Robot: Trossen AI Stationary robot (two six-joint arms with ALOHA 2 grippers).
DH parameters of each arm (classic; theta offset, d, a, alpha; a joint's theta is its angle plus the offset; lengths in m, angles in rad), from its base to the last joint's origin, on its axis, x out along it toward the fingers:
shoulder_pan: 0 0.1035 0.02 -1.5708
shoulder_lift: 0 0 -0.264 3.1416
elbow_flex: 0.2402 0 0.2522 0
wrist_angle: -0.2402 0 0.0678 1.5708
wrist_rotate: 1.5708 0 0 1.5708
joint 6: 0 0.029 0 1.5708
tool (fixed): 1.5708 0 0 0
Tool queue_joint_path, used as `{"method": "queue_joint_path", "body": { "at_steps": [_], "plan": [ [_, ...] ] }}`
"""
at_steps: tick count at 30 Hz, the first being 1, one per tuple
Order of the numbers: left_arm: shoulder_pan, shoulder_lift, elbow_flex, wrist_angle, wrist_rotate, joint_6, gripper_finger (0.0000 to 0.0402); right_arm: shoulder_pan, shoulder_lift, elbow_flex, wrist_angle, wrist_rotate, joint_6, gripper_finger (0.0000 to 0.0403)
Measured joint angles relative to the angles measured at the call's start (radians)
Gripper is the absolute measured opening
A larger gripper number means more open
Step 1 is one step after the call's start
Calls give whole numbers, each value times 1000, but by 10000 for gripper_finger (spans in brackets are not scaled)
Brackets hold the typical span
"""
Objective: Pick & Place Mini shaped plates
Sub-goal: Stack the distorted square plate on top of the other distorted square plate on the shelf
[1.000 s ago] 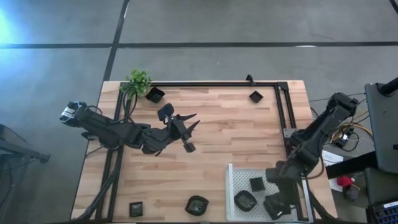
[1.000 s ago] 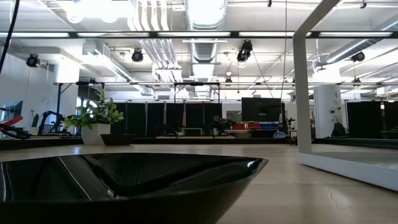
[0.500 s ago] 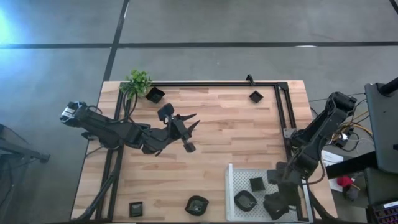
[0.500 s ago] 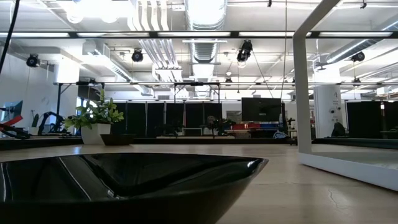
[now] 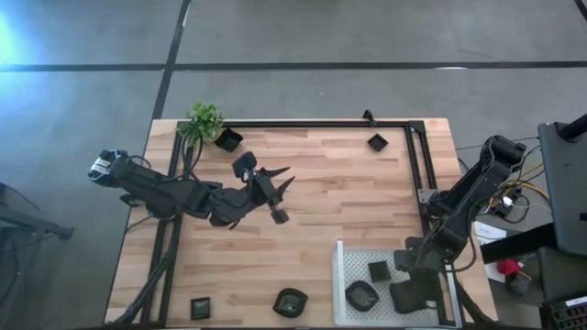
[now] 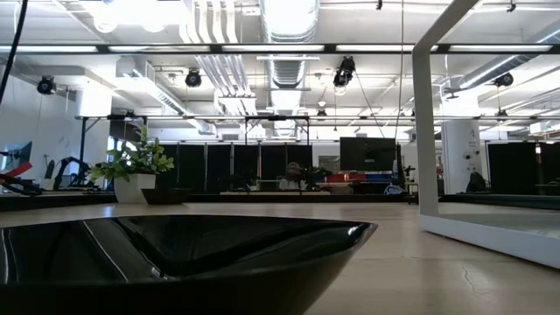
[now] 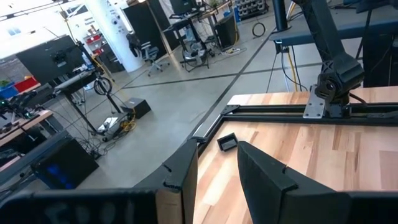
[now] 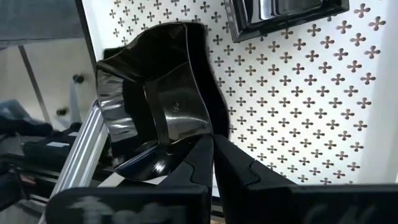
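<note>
Right gripper (image 8: 212,152) pinches black plate (image 8: 158,109) rim over white tray (image 8: 298,93), seen by right wrist and overhead; left gripper (image 5: 278,186) spread, empty, mid-table.

Four camera views of one light wooden desk (image 5: 321,202).
Overhead looks straight down; low camera sits at desk level; wrist cameras look past each claw.

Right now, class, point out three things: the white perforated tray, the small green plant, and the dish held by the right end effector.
white perforated tray (image 5: 343,268): high view, bare left edge.
small green plant (image 5: 204,119): high view, leaves.
held dish (image 8: 163,109): right wrist view, inner wall.
</note>
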Motion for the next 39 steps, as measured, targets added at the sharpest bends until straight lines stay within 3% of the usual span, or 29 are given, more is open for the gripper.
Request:
{"method": "queue_joint_path", "body": {
  "at_steps": [39],
  "plan": [
    [13, 0, 0, 0, 0, -2, 110, 0, -1, 19, -10, 0, 71, 9]
  ]
}}
